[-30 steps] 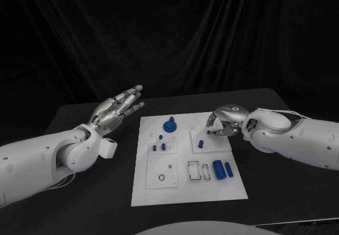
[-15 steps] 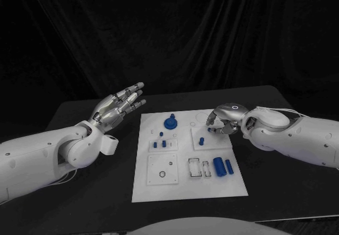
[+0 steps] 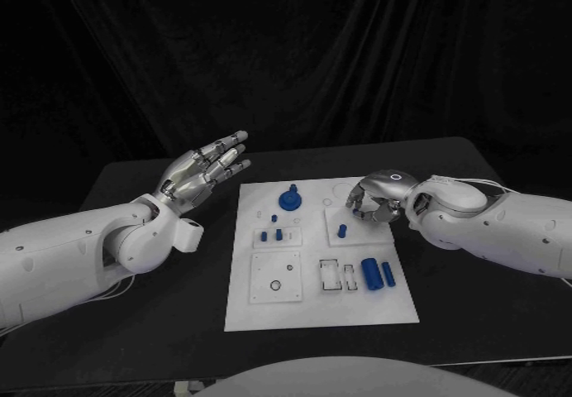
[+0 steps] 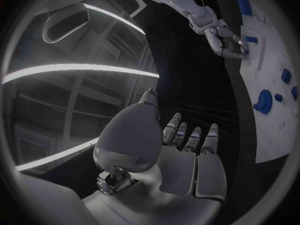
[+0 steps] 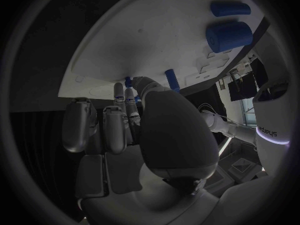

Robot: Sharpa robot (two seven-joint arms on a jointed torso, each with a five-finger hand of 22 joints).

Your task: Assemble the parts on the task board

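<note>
Task board [image 3: 358, 310] white, plain, on black table [image 3: 143, 339]. Parts [image 3: 377, 271] near board's right edge blue; round part [image 3: 288, 198] toward far edge blue too. Left hand [image 3: 205, 170] silver. Right hand [image 3: 377, 197] silver; small piece at its fingertips possibly blue, hard to tell. Arms white.

Only readable text: small dark lettering, roughly "sharpa", running sideways on a white robot arm [image 5: 273, 131] at the right edge of the right wrist view, just above its glowing ring; nothing legible on anything else.
</note>
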